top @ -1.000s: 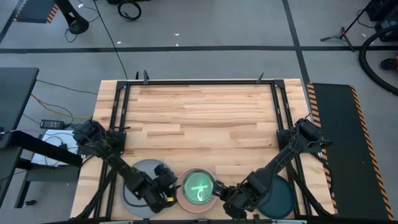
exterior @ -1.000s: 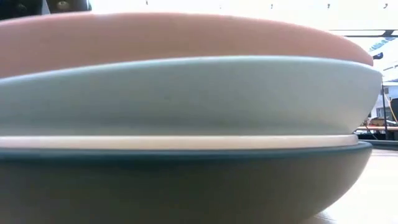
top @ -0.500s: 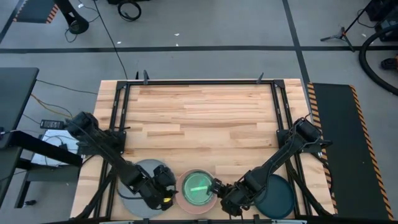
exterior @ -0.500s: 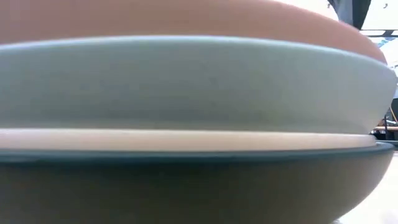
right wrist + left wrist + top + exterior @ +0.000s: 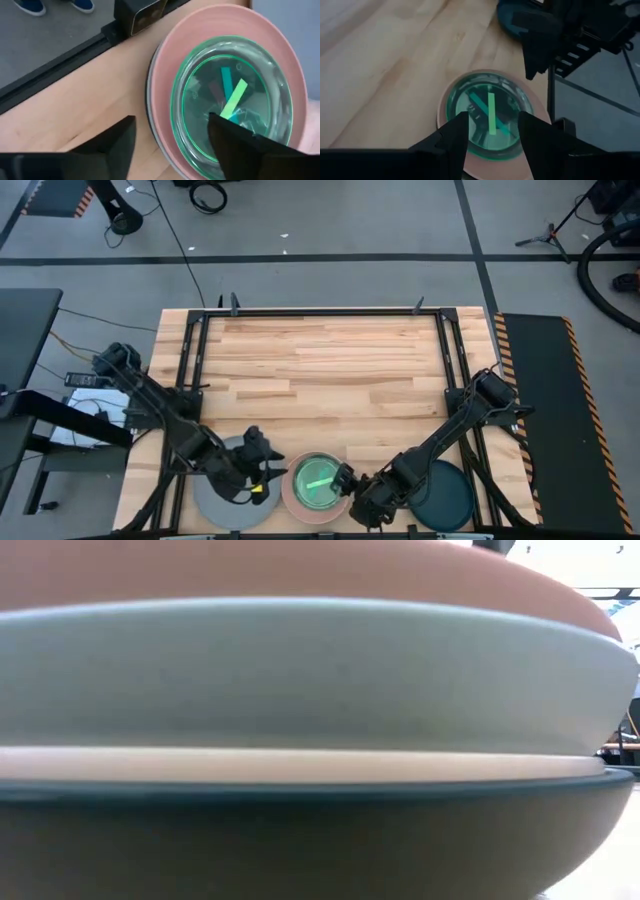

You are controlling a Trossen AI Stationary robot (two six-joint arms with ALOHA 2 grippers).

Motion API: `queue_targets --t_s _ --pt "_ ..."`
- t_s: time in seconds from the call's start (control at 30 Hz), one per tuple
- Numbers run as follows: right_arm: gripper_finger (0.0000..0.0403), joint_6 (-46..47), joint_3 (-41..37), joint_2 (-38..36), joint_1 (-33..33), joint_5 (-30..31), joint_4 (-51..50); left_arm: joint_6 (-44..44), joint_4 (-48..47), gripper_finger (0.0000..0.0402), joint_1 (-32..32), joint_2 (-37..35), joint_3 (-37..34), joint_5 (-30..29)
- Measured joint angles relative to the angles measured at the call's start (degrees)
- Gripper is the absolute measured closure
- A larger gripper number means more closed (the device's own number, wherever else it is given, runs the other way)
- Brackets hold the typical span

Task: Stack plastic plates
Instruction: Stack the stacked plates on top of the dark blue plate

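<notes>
Plate colours on the pale wood table (image 5: 330, 360)

Salmon pink plate (image 5: 292, 498) carries a glossy green plate (image 5: 316, 480) marked with a lime stripe; beside it, a grey plate (image 5: 215, 502) and a dark teal plate (image 5: 445, 495). Both arms are black.

A salmon pink plate (image 5: 290, 492) lies flat at the near edge of the wooden table (image 5: 320, 360), topping a stack. A clear green-rimmed dish (image 5: 318, 480) rests inside it, holding a lime green strip (image 5: 233, 98) crossed over a teal strip (image 5: 226, 80). Beneath the pink plate sit a pale blue-grey plate (image 5: 300, 670), a cream plate (image 5: 300, 764) and a dark teal plate (image 5: 300, 840). A large grey plate (image 5: 215, 498) lies just left of the stack; another dark teal plate (image 5: 448, 498) lies to its right.
</notes>
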Motion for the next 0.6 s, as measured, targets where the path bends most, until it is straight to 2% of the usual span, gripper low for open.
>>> queue_targets --t_s 0.17,0.27,0.37,0.6 --pt "0.0078 -2.22 -1.59 0.00 0.76 -1.61 0.65 -0.06 0.05 0.0226 0.77 0.00 0.00 -0.06" --pt "0.0051 -6.35 -3.19 -0.02 2.40 -1.79 2.44 -0.34 0.04 0.0226 0.76 0.00 0.00 -0.11" --pt "0.0046 -8.16 -5.52 -0.02 4.16 0.69 5.35 -1.57 0.08 0.0226 0.69 0.00 0.00 -0.09" --pt "0.0067 -8.16 -9.84 -0.02 5.41 4.49 10.60 -3.12 0.17 0.0226 0.69 0.00 0.00 -0.28"
